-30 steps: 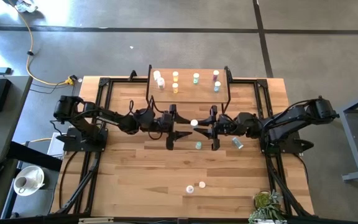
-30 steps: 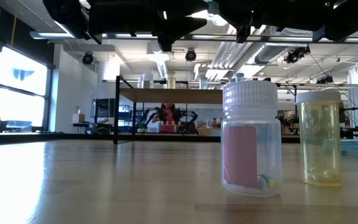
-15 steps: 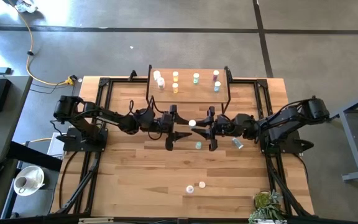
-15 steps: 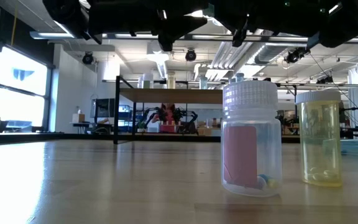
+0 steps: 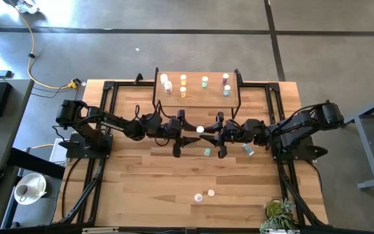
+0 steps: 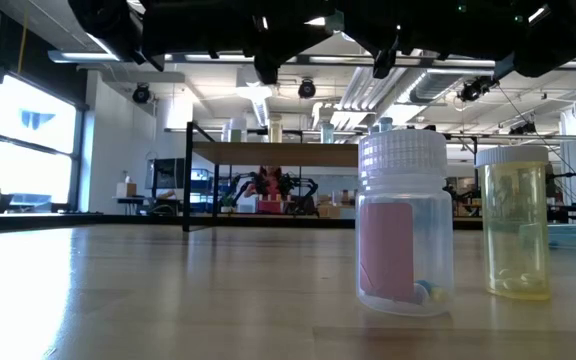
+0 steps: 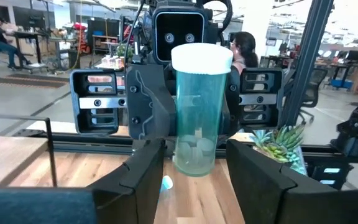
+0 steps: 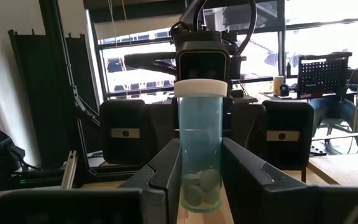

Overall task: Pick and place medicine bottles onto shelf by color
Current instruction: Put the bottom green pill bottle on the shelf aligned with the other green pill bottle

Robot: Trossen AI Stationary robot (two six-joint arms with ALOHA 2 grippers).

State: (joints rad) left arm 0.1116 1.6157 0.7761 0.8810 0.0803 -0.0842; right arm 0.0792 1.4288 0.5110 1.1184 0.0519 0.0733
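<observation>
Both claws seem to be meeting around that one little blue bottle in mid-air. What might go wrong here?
The teal bottle is pinched low by the right gripper, so it might tip. The left gripper stands a little apart from the bottle; if the right lets go early, it could drop onto the table, where another bottle stands.

You see a glossy translucent teal plastic bottle (image 7: 196, 118), matt black hand fingers (image 7: 145, 174), and a smooth light-wood counter (image 5: 148, 188).

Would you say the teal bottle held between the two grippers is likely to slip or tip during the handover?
The teal bottle looks smooth, hard and clear, so it may slide in the right gripper pinching only its base. It holds just a few pills, so it is probably light. It is tall and narrow, so it could tilt as the left gripper closes.
</observation>
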